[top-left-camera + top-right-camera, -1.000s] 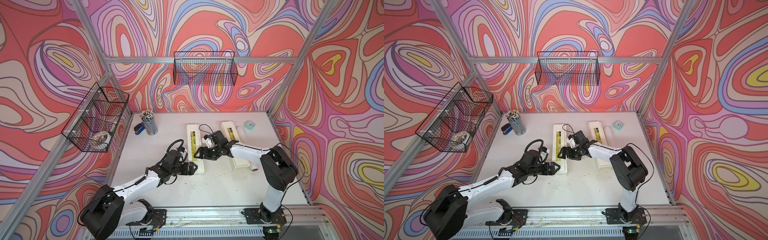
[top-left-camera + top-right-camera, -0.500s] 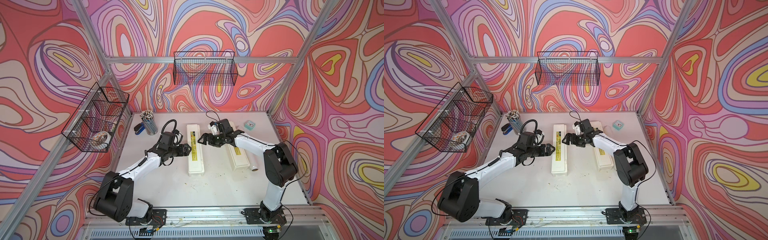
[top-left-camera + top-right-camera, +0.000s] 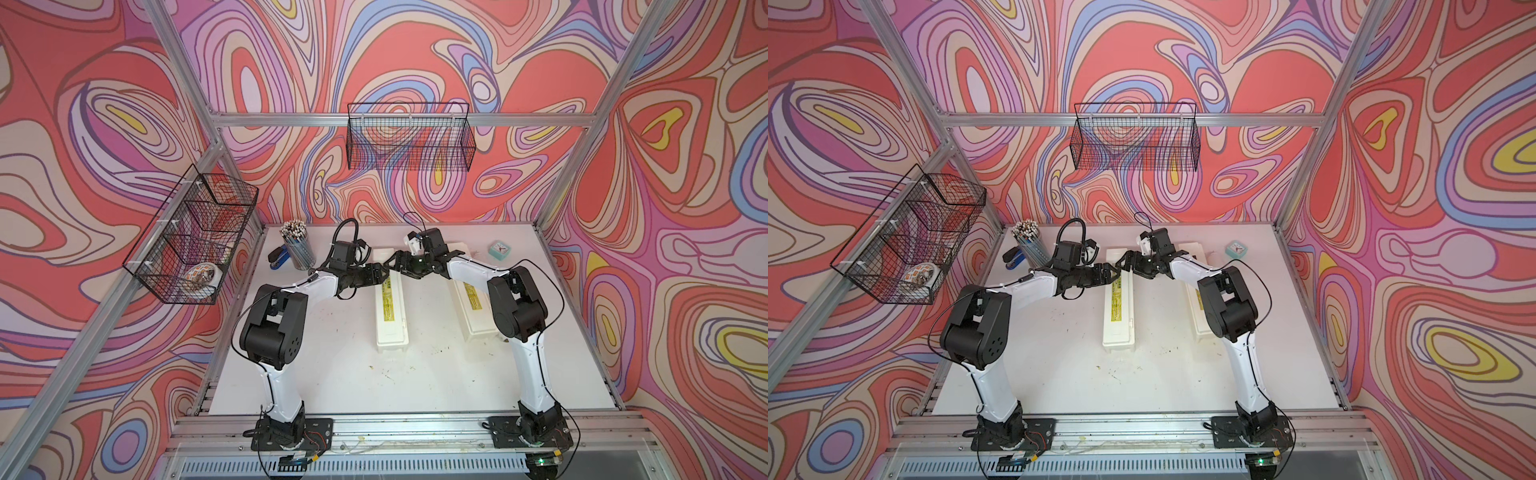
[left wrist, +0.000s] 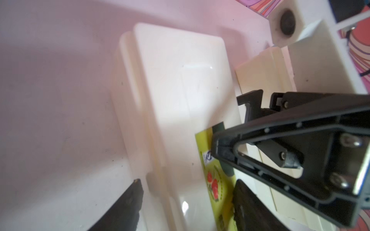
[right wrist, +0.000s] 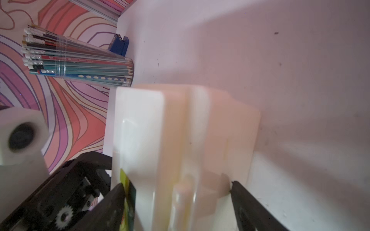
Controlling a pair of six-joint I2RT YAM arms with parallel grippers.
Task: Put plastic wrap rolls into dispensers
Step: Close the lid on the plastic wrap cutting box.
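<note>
Cream-white plastic, lid shut and yellow label strip up: the dispenser (image 3: 390,309) lies on the worktop (image 3: 332,374) with its long axis running from my bases toward the back wall. Both arms reach about equally to its far end. My left end effector (image 3: 379,275) sits at the box's left side and my right end effector (image 3: 395,266) at its right. They face each other across the short axis, tips almost meeting above the lid in both top views. In each wrist view the fingers (image 4: 128,206) stand spread with the box end between them, close against its long edges; whether they press it I cannot tell. The second dispenser (image 3: 473,316), also shut, lies parallel, under my right forearm. No plastic wrap roll shows plainly. I judge the lid must open first, swung up about the long axis.
</note>
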